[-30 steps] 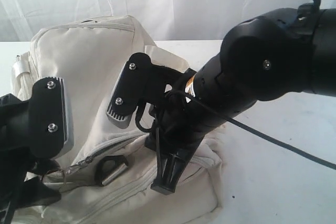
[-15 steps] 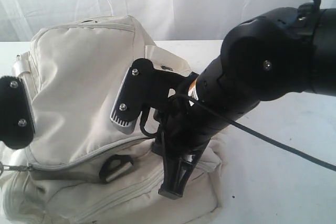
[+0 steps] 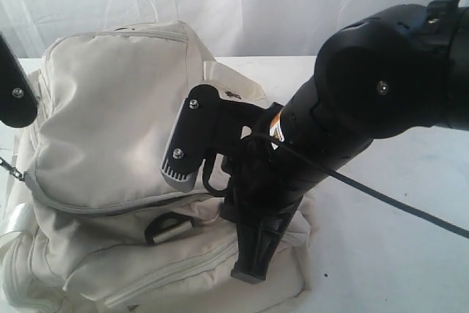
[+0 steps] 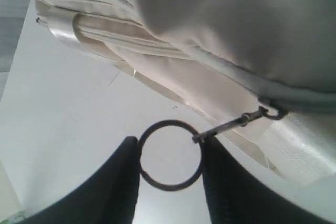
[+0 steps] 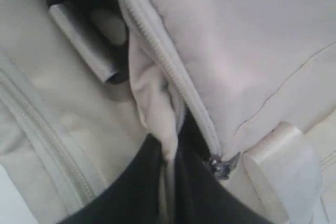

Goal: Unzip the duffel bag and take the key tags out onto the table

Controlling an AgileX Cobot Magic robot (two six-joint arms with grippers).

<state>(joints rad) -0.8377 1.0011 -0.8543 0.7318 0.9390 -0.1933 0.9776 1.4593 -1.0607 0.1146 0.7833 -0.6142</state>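
Unzipping stage, judged well under way. The left gripper (image 4: 169, 153), at the far left edge of the exterior view, is holding a metal pull ring (image 4: 169, 188) between its half-closed fingers. A short clasp link (image 4: 226, 126) is stretching straight from the ring to the zip slider (image 4: 273, 113). The right gripper (image 5: 169, 182), its fingers nearly together, is pinching a fold of fabric (image 5: 155, 114) on the duffel bag (image 3: 110, 108) beside a zip, apparently bracing it. The bag is lying on the table (image 3: 396, 254), filling the left and middle of the exterior view. The grey zip line (image 3: 95, 207) is showing a dark open gap; the key tags are appearing in no view, presumably lying inside, so fully opening the bag and lifting them out are both waiting to be done
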